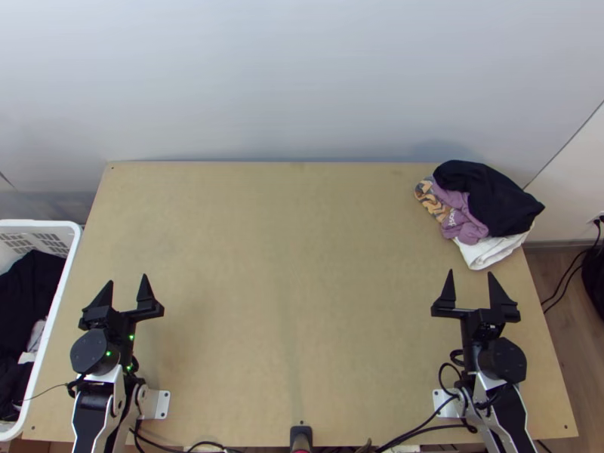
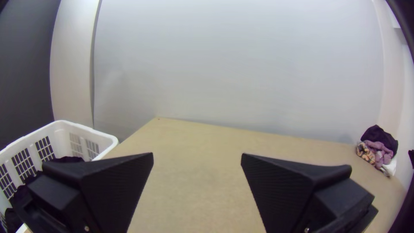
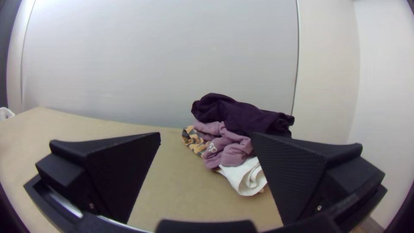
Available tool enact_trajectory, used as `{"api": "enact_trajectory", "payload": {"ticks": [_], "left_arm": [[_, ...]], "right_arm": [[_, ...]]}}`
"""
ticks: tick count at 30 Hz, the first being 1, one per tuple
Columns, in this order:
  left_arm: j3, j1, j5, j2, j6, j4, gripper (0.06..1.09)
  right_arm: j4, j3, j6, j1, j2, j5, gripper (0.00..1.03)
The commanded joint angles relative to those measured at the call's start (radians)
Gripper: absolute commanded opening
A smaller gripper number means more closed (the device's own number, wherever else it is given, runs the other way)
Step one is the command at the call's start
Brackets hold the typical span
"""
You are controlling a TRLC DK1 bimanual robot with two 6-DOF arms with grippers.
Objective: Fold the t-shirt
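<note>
top view: left gripper (image 1: 127, 278), right gripper (image 1: 470, 272) stood spread-fingered; basketed dark cloth (image 1: 32, 283), possibly t-shirt, seemed limp, light, best pinched at hem.

The light wooden tabletop (image 1: 294, 264) offers a wide bare lane across its middle, between the black left gripper (image 1: 128, 281) and the black right gripper (image 1: 470, 273). At the far right corner, a bunched heap of black, mauve, patterned and white cloth (image 1: 494, 200) blocks the way. A smooth pale grey wall (image 1: 302, 83) bounds the far edge; a white plastic basket (image 1: 41, 223) flanks the left.
</note>
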Motion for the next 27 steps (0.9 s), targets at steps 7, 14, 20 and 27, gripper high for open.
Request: {"api": "enact_trajectory", "payload": {"ticks": [7, 14, 20, 27], "left_arm": [[0.000, 0.000, 0.000, 0.000, 0.002, 0.000, 1.05], [0.000, 0.001, 0.000, 0.000, 0.002, 0.000, 1.05], [0.000, 0.000, 0.000, 0.000, 0.002, 0.002, 1.05], [0.000, -0.005, 0.003, 0.000, -0.001, 0.000, 1.05]], "right_arm": [[0.000, 0.000, 0.000, 0.000, 0.000, 0.000, 0.99], [0.000, 0.000, 0.000, 0.000, 0.000, 0.000, 0.99], [0.000, 0.000, 0.000, 0.000, 0.000, 0.000, 0.99], [0.000, 0.000, 0.000, -0.035, 0.000, 0.000, 0.99]]}}
